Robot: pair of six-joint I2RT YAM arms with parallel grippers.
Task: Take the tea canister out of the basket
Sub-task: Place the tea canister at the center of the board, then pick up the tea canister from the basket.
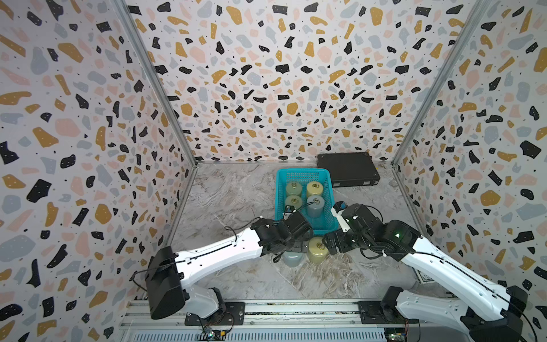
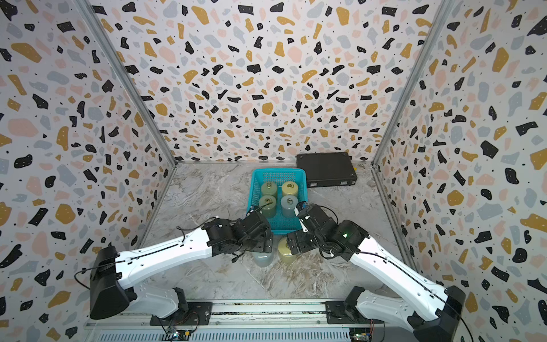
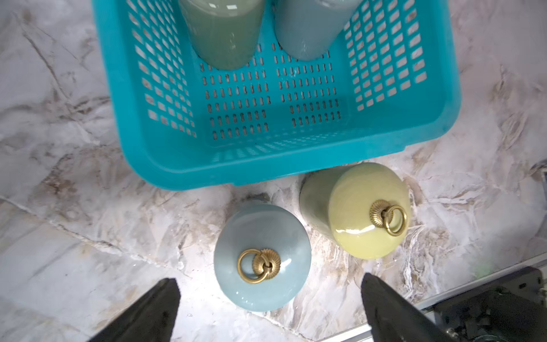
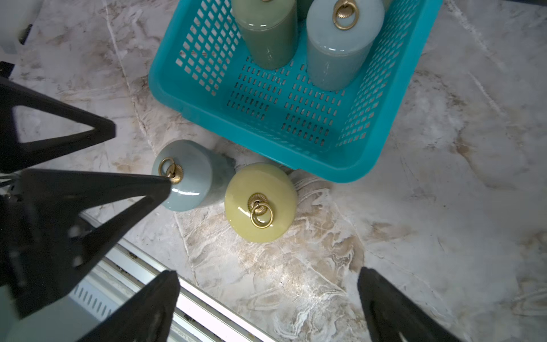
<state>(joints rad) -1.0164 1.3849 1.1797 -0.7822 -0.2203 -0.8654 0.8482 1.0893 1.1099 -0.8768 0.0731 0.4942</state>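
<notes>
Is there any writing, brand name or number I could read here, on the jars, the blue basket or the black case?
No text can be read in any view.
Blue-grey canister and yellow-green canister: plain glaze, no label.
Basket: plain teal plastic, no mark.
Black case: small marks on its front edge, too small to read.

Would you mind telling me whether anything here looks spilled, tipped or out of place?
Nothing stands out. Four canisters stand upright in the basket, and the blue canister and yellow canister stand upright on the table just outside its near rim, lids on.
</notes>
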